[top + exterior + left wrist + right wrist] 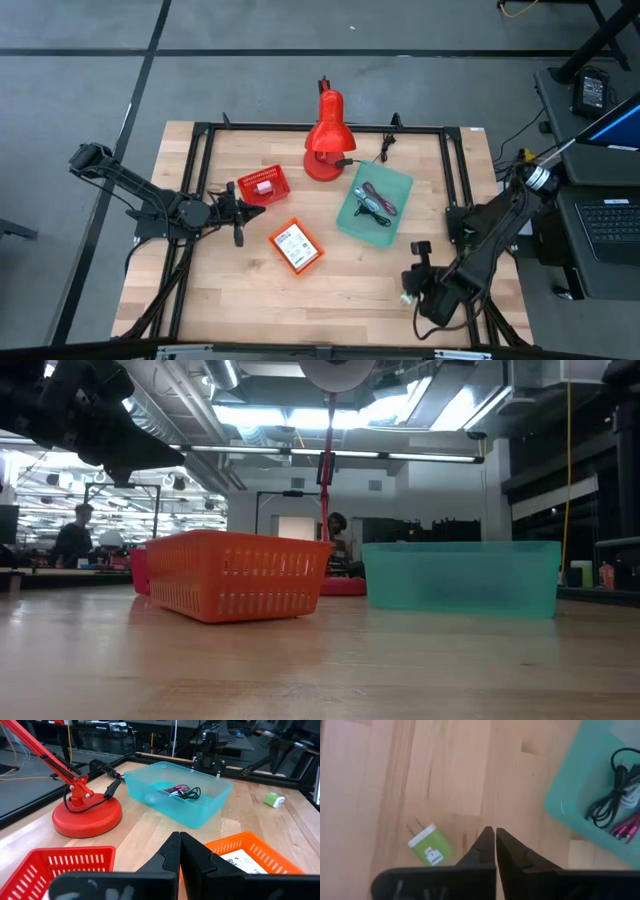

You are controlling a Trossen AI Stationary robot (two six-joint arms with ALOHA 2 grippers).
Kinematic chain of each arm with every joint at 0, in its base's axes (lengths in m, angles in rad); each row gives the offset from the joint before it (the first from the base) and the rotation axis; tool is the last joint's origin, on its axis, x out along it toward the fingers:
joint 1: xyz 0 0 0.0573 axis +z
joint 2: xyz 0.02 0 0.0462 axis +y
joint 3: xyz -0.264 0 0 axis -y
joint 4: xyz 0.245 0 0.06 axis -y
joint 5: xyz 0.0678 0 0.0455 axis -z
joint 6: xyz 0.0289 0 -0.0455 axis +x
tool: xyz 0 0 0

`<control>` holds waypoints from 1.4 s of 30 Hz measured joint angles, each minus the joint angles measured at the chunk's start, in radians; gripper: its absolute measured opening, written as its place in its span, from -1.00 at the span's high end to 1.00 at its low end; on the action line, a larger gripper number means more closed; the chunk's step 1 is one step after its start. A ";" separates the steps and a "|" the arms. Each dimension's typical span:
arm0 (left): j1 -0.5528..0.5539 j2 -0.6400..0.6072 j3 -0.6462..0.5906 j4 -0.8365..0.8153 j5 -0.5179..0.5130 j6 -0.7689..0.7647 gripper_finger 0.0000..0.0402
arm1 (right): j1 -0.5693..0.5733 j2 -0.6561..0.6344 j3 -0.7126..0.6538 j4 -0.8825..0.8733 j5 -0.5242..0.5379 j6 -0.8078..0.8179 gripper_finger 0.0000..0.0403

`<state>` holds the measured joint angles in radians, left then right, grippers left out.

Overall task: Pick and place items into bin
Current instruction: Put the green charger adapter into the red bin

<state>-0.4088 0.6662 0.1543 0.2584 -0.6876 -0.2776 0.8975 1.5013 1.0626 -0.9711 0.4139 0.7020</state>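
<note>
My right end effector (pixel 491 842) has its fingers pressed together with nothing between them, hanging above bare wood near the worktop's front right corner. Just beside its tips lies a small green plug (pixel 430 845), flat on the wood with its two metal prongs pointing away from the fingers; it is not touching them. In the high view the same plug (pixel 409 297) shows as a pale speck close to the right arm's wrist, well apart from any bin.

My left end effector (pixel 180 851) is also pressed shut and empty. It sits over the left half of the worktop, between the red basket (pixel 262 186) and the orange basket (pixel 296 246), pointing toward the middle.

The teal bin (pixel 375 204) stands right of centre, turned at an angle. Inside it I see a black coiled cable (pixel 191 793) tangled with pink leads (pixel 627 826) and a white piece I cannot make out further. The red basket holds a pink cube (pixel 265 186), and the orange basket holds a white printed card (pixel 291 241).

A red desk lamp (pixel 326 140) stands at the back centre of the worktop, its round base just beside the teal bin's rear corner, its cord trailing along the rear edge.

In the low view a person (pixel 73 537) shows far off in the room behind the worktop.
</note>
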 joint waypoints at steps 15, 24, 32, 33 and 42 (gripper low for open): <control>0.000 0.000 0.000 -0.027 0.000 0.002 0.99 | 0.005 0.087 0.058 -0.027 -0.079 0.054 0.68; 0.000 0.000 0.000 -0.027 0.000 0.000 0.99 | 0.005 0.087 0.058 -0.018 -0.079 0.055 0.05; 0.000 0.000 0.000 -0.027 0.001 0.001 0.99 | 0.011 0.087 0.058 0.008 -0.146 0.053 -0.26; 0.000 0.000 0.000 -0.027 0.001 0.001 0.99 | 0.014 0.087 0.058 0.017 -0.146 0.051 -0.26; 0.000 0.000 0.000 -0.027 0.001 0.000 0.99 | 0.060 0.162 0.058 0.074 -0.147 -0.088 -0.16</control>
<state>-0.4088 0.6659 0.1539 0.2317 -0.6868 -0.2771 0.9573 1.6637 1.1206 -0.8970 0.2672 0.6143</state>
